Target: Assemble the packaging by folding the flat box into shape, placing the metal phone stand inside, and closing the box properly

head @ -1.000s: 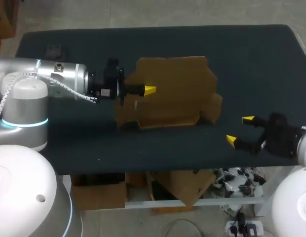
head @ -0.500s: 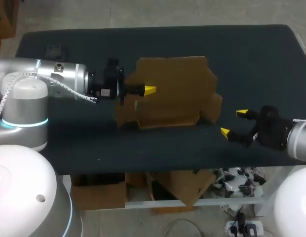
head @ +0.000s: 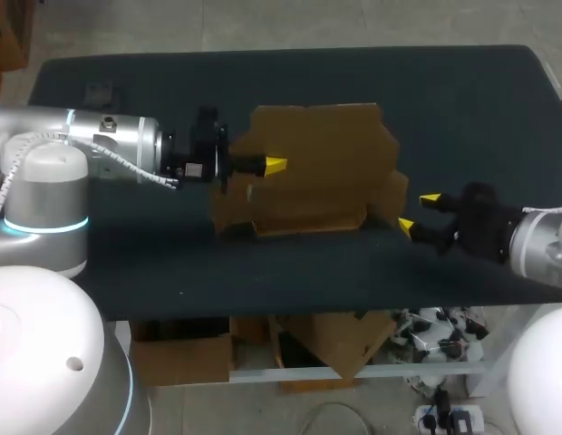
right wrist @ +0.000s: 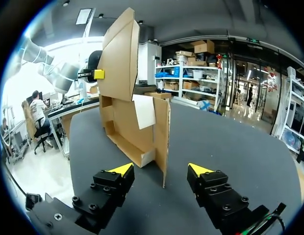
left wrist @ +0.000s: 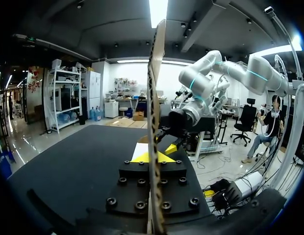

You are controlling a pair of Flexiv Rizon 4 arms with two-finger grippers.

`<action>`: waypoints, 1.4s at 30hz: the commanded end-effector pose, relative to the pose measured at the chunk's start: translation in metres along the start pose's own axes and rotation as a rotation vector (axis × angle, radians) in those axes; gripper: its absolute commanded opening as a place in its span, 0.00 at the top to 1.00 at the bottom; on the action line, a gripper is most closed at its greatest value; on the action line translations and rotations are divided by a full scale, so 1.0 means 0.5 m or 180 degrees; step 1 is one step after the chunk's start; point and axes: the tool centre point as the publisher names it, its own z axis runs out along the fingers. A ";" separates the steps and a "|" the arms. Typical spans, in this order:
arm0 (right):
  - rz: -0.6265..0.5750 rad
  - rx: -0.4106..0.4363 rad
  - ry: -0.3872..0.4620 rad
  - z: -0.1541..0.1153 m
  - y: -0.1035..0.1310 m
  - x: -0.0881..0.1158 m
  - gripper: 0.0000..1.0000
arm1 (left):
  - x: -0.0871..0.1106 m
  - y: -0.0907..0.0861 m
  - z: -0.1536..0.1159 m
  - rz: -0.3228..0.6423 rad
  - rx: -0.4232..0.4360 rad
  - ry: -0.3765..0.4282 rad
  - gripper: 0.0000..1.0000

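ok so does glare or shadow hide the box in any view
Head view: no glare; the box reads clearly on the dark table, with shadow at its near left corner. Left wrist view: a ceiling light glares right behind the box's top edge, which looks dark. Right wrist view: box faces evenly lit, nothing hidden.

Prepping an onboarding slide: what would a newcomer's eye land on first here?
The half-folded cardboard box in the middle of the dark table, with one brown panel standing upright, pinched edge-on in the left gripper. Next, the right gripper, open, at the box's right side, with an upright side flap just ahead of its spread yellow tips.
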 end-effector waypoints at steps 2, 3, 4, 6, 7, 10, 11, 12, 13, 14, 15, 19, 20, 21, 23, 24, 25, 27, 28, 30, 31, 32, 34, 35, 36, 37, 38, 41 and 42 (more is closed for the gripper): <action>0.0016 0.0007 -0.0012 0.041 -0.005 -0.007 0.34 | -0.002 0.012 0.001 -0.0001 -0.0005 0.0004 1.00; 0.0020 0.0008 -0.0013 0.045 -0.005 -0.009 0.36 | -0.002 0.012 0.001 -0.0001 -0.0005 0.0004 1.00; 0.0023 0.0010 -0.0015 0.049 -0.004 -0.009 0.38 | -0.002 0.012 0.001 -0.0001 -0.0005 0.0004 1.00; 0.0035 0.0007 -0.0020 0.055 -0.003 -0.012 0.41 | -0.002 0.012 0.001 -0.0001 -0.0005 0.0004 1.00; 0.0042 0.0003 -0.0023 0.058 -0.003 -0.013 0.43 | -0.002 0.012 0.001 -0.0001 -0.0005 0.0004 1.00; 0.0055 -0.0008 -0.0033 0.066 0.001 -0.016 0.49 | -0.002 0.012 0.001 -0.0001 -0.0005 0.0004 1.00; 0.0060 -0.0012 -0.0036 0.068 0.002 -0.016 0.51 | -0.002 0.012 0.001 -0.0001 -0.0005 0.0004 1.00; 0.0062 -0.0015 -0.0044 0.070 0.004 -0.016 0.52 | -0.002 0.012 0.001 -0.0001 -0.0005 0.0004 1.00; 0.0063 -0.0018 -0.0047 0.072 0.005 -0.016 0.53 | -0.002 0.012 0.001 -0.0001 -0.0005 0.0004 1.00; 0.0063 -0.0020 -0.0049 0.074 0.007 -0.015 0.54 | -0.002 0.012 0.001 -0.0001 -0.0005 0.0004 1.00; 0.0063 -0.0020 -0.0053 0.076 0.008 -0.016 0.55 | -0.002 0.012 0.001 -0.0001 -0.0005 0.0004 1.00; 0.0063 -0.0017 -0.0062 0.083 0.012 -0.015 0.59 | -0.002 0.012 0.001 -0.0001 -0.0005 0.0004 1.00; 0.0065 -0.0017 -0.0065 0.084 0.012 -0.014 0.60 | -0.002 0.012 0.001 -0.0001 -0.0005 0.0004 1.00; 0.0066 -0.0017 -0.0068 0.085 0.012 -0.014 0.61 | -0.002 0.012 0.001 -0.0001 -0.0005 0.0004 1.00; 0.0072 -0.0018 -0.0076 0.086 0.012 -0.012 0.65 | -0.002 0.012 0.001 -0.0001 -0.0005 0.0004 1.00; 0.0076 -0.0020 -0.0079 0.087 0.012 -0.012 0.67 | -0.002 0.012 0.001 -0.0001 -0.0005 0.0004 1.00; 0.0079 -0.0021 -0.0083 0.087 0.012 -0.011 0.69 | -0.002 0.012 0.001 -0.0001 -0.0005 0.0004 1.00; 0.0086 -0.0024 -0.0092 0.087 0.012 -0.009 0.77 | -0.002 0.012 0.001 -0.0001 -0.0005 0.0004 1.00; 0.0088 -0.0025 -0.0097 0.087 0.012 -0.007 0.82 | -0.002 0.012 0.001 -0.0001 -0.0005 0.0004 1.00; 0.0091 -0.0026 -0.0104 0.088 0.012 -0.006 0.88 | -0.002 0.012 0.001 -0.0001 -0.0005 0.0004 1.00; 0.0092 -0.0025 -0.0108 0.089 0.013 -0.005 0.92 | -0.002 0.012 0.001 -0.0001 -0.0005 0.0004 1.00; 0.0093 -0.0023 -0.0111 0.089 0.013 -0.004 0.94 | -0.002 0.012 0.001 -0.0001 -0.0005 0.0004 1.00; 0.0092 -0.0019 -0.0117 0.090 0.014 -0.002 1.00 | -0.002 0.012 0.001 -0.0001 -0.0005 0.0004 1.00; 0.0090 -0.0018 -0.0120 0.091 0.015 -0.001 1.00 | -0.002 0.012 0.001 -0.0001 -0.0005 0.0004 1.00; 0.0089 -0.0019 -0.0122 0.091 0.015 -0.001 1.00 | -0.002 0.012 0.001 -0.0001 -0.0005 0.0004 1.00; 0.0089 -0.0019 -0.0125 0.091 0.015 0.000 1.00 | -0.002 0.012 0.001 -0.0001 -0.0005 0.0004 1.00; 0.0089 -0.0021 -0.0127 0.091 0.016 0.001 1.00 | -0.002 0.012 0.001 -0.0001 -0.0005 0.0004 1.00; 0.0095 -0.0029 -0.0136 0.091 0.015 0.004 1.00 | -0.002 0.012 0.001 -0.0001 -0.0005 0.0004 1.00; 0.0099 -0.0031 -0.0138 0.091 0.015 0.005 1.00 | -0.002 0.012 0.001 -0.0001 -0.0005 0.0004 1.00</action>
